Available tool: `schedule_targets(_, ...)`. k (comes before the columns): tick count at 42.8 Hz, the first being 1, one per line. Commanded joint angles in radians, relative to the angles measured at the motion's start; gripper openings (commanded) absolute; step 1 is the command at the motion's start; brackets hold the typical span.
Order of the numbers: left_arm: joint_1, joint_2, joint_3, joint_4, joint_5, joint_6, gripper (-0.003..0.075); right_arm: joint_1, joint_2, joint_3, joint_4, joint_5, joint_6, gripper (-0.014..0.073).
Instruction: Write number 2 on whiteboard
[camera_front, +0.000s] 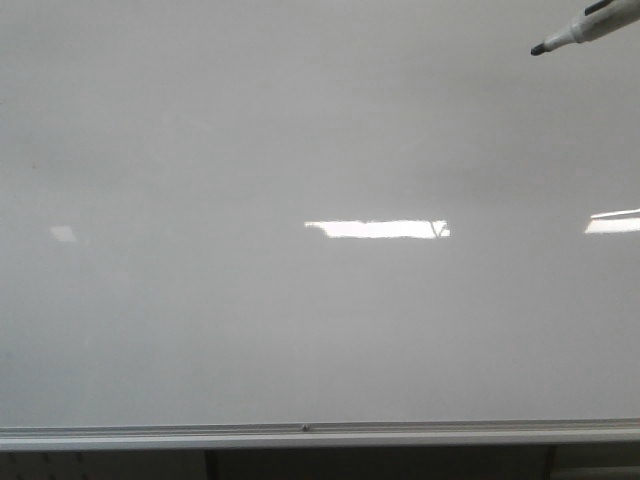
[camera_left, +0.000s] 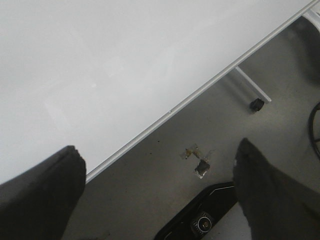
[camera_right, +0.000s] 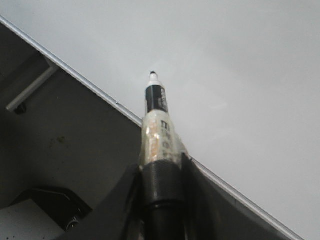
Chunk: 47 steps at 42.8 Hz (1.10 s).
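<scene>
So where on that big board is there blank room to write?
Nearly everywhere: the whiteboard shows no marks, from its silver rail upward. Only light glares cross the middle. The one occupied spot is the upper right corner, where the marker in the right claw pokes in.

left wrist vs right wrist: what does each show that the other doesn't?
Left wrist only: the left gripper, fingers wide apart and holding nothing, a caster wheel on the board's stand, and small debris on the floor.

Right wrist only: the marker clamped between the right gripper fingers, tip uncapped and pointing toward the board.

Both: the whiteboard with its silver edge rail, and grey floor beyond. No digit is visible in either.
</scene>
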Motion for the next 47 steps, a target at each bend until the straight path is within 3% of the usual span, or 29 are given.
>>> schedule_targets(1, 0.004, -0.074, 0.022, -0.05, -0.068, 0.021, 0.0584, -0.007, -0.063, 0.064, 0.035, -0.181, -0.002, 0.0034)
schedule_targets(15, 0.004, -0.125, 0.075, -0.05, -0.141, 0.023, 0.0584, -0.007, -0.012, 0.139, 0.074, -0.548, -0.002, 0.0034)
schedule_targets(47, 0.004, -0.123, 0.075, -0.05, -0.143, 0.023, 0.0584, -0.007, 0.317, 0.138, 0.06, -0.976, -0.002, 0.0034)
